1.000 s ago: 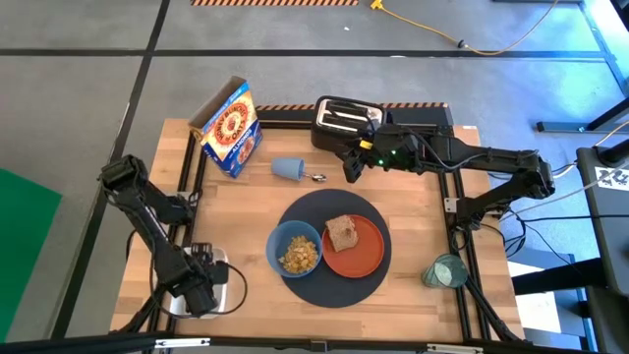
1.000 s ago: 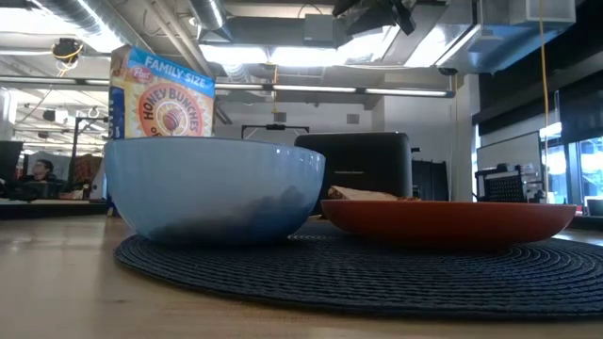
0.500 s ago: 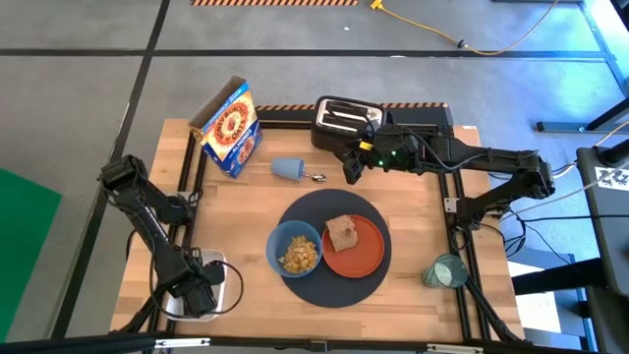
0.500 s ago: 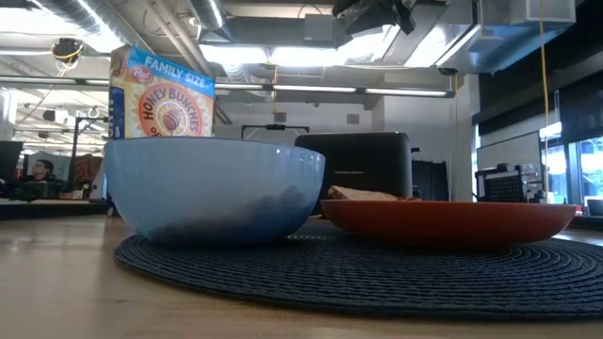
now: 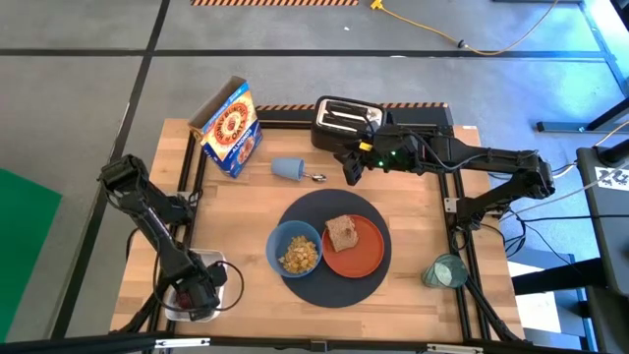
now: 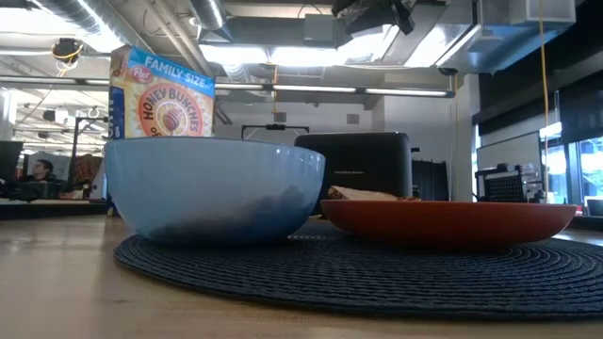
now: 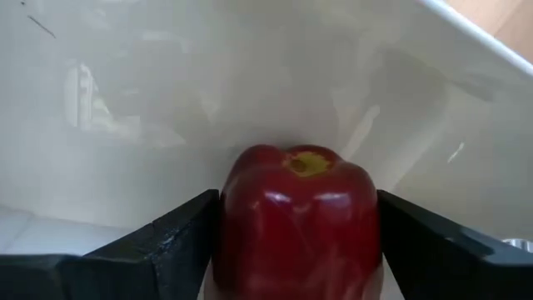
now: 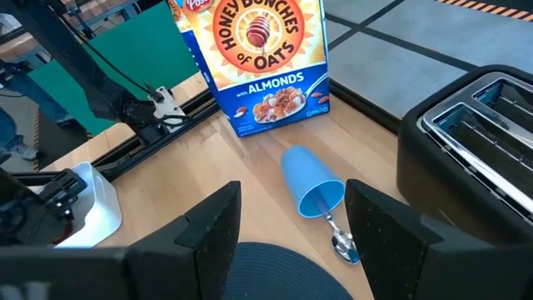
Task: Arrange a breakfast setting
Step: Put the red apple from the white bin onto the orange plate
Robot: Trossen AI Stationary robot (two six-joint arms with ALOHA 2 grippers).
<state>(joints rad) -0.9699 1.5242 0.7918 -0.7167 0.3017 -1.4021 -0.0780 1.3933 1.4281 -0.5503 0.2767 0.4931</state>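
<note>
A small red fruit (image 7: 298, 225) rests on the floor of a white tray (image 5: 230, 278) at the table's front left. My left gripper (image 5: 195, 298) is down in the tray, open, with one finger on each side of the fruit. On the dark round placemat (image 5: 334, 204) stand a blue bowl (image 5: 295, 249) with cereal and an orange plate (image 5: 371, 258) bearing a toast slice (image 5: 341, 233). A metal spoon (image 8: 341, 243) lies by a blue cup (image 8: 308, 183) that is on its side. A teal glass (image 5: 444, 271) stands at the right edge. My right gripper (image 5: 351, 173) is open and empty by the toaster. My left gripper's fingers (image 7: 179, 229) stand close against the fruit's two sides, reaching steeply down into the tray. I cannot tell whether they touch it. The fruit sits upright on the tray, stem end up.
A cereal box (image 5: 231, 128) stands at the far left and a black toaster (image 5: 344, 116) at the far middle. A black frame rail (image 5: 460, 246) runs along the table's right side. Bare wood lies between the tray and the placemat.
My left gripper has gone a little toward the table's near edge and down into the white tray. My right arm has kept still.
</note>
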